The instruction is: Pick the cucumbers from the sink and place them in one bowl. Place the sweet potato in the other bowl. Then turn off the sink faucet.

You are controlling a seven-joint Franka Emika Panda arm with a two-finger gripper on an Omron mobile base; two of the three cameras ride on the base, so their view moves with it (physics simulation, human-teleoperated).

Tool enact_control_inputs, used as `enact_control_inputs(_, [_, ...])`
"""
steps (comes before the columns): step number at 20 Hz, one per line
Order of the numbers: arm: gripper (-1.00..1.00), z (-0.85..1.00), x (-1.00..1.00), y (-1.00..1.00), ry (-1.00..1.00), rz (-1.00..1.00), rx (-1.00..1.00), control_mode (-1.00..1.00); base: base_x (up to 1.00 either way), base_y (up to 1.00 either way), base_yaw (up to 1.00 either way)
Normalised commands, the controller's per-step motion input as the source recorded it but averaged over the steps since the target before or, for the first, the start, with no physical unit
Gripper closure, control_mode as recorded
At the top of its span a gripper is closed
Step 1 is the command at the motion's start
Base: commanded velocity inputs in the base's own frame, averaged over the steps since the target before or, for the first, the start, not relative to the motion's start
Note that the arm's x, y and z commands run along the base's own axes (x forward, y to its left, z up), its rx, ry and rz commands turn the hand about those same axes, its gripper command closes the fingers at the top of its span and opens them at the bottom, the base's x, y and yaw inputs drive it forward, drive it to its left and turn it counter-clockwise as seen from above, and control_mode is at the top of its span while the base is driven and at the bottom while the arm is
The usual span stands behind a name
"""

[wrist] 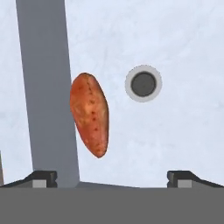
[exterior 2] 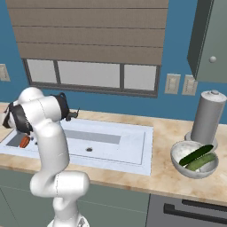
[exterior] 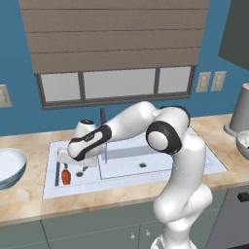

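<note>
The orange-red sweet potato (wrist: 91,113) lies on the floor of the sink's small basin (exterior: 78,180), beside the basin's grey wall and a dark drain hole (wrist: 143,83). My gripper (wrist: 111,177) hangs open just above it, with nothing between the fingertips. From the left base view the gripper (exterior: 68,168) points down into that basin over the sweet potato (exterior: 66,176). Both cucumbers (exterior 2: 197,157) lie in the grey-white bowl (exterior 2: 177,162) on the right counter. The wide white bowl (exterior: 9,165) sits on the counter left of the sink. The dark faucet (exterior: 102,116) stands behind my arm.
A tall grey cylinder (exterior 2: 207,116) stands behind the bowl that holds the cucumbers. The wider basin (exterior: 146,163) lies right of the gripper. A window and blind back the counter. My own arm arches over the sink between the base and the small basin.
</note>
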Motion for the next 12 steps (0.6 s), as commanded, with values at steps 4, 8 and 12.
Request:
enact_control_inputs(4, [-1.0,-0.22,0.19,0.0,0.0,0.0,0.14,-1.0,0.0,0.0,0.0])
enact_control_inputs(8, [-1.0,-0.09,0.13,0.0,-0.03,0.0,0.04,-1.0,0.0,0.0,0.0])
enact_control_inputs(12, [-1.0,-0.17,0.06,0.0,-0.04,0.0,0.0,-1.0,0.0,0.0,0.0])
